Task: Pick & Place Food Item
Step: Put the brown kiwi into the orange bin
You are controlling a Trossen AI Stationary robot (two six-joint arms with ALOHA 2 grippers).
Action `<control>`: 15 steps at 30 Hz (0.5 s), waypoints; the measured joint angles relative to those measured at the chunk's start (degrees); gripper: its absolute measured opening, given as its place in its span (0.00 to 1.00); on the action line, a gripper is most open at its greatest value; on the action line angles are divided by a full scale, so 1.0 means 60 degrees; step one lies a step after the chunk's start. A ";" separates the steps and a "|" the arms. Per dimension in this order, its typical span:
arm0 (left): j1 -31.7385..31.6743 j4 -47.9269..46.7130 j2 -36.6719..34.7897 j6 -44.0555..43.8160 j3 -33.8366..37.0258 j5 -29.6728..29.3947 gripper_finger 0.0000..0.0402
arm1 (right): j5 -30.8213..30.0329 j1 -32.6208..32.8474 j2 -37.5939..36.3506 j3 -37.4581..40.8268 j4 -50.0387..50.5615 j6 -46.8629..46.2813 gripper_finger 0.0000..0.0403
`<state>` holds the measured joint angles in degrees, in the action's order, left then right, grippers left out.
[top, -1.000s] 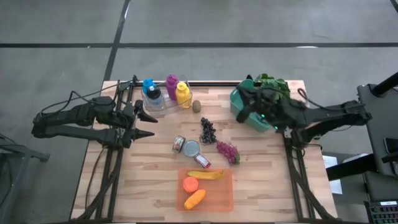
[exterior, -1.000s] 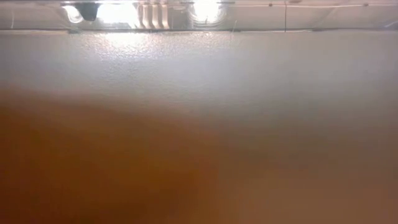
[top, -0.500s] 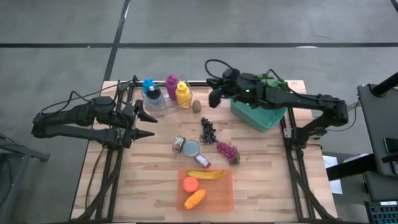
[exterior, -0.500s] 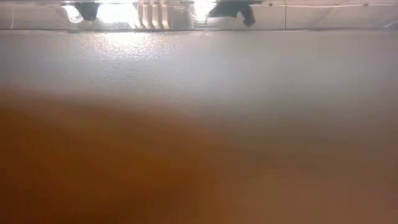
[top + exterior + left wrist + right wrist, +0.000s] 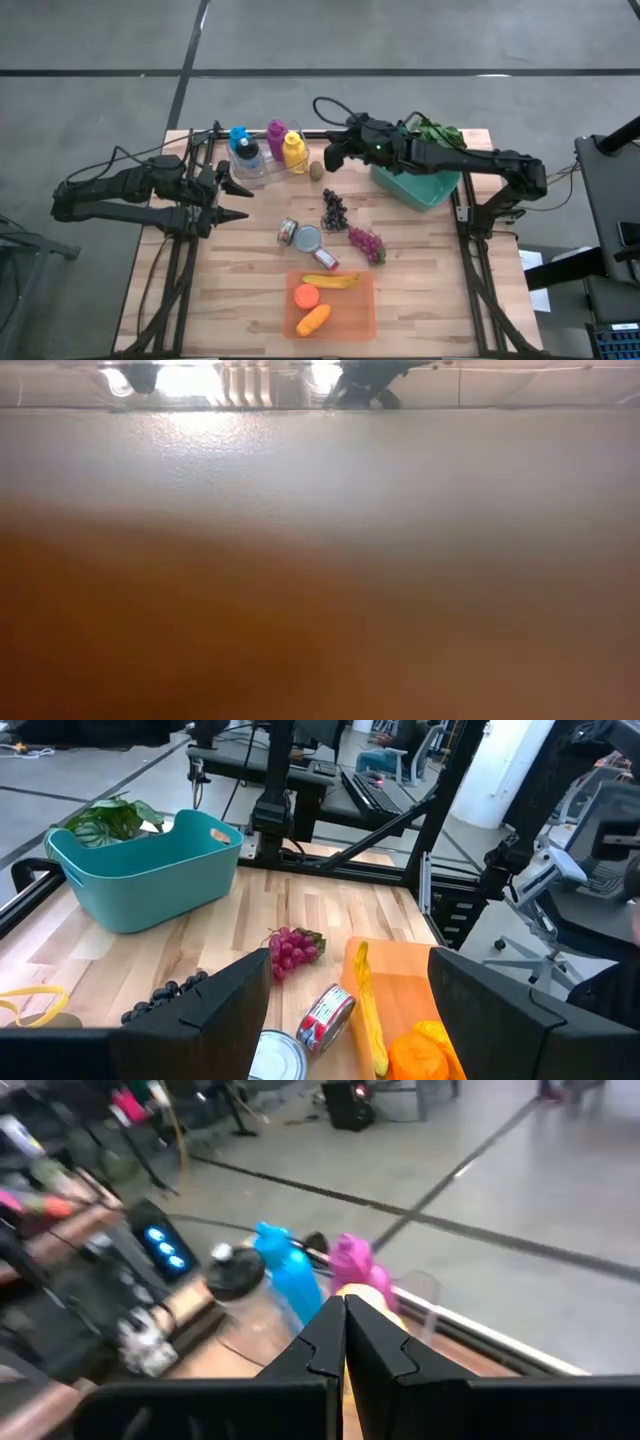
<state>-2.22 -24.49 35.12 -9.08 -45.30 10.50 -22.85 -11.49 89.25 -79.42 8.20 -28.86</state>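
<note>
Fruit sits at lower centre of the overhead frame: an orange tray (image 5: 362, 318) holding a banana (image 5: 331, 281), with purple grapes (image 5: 366, 243) and dark grapes (image 5: 334, 209) just above it. My left gripper (image 5: 236, 200) waits at mid-left, jaws apart and empty. Farther up, my right gripper (image 5: 331, 157) hangs pinched shut, holding nothing, with the small kiwi (image 5: 316, 170) just to its left, nearer this arm. Behind it, upper right, is the teal bin (image 5: 420, 189).
</note>
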 joint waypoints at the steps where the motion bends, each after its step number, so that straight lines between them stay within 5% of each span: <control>1: 0.0002 0.0000 -0.0001 0.0000 0.0000 0.0003 0.69 | 0.0117 -0.0024 0.0063 -0.0006 -0.0143 -0.0075 0.02; 15: 0.0004 -0.0081 -0.0001 0.0000 0.0000 0.0003 0.69 | 0.0315 -0.0317 0.2059 0.0007 0.0231 -0.1784 0.02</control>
<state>-2.20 -24.98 35.11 -9.08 -45.30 10.52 -20.96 -13.39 101.61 -79.37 9.58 -39.56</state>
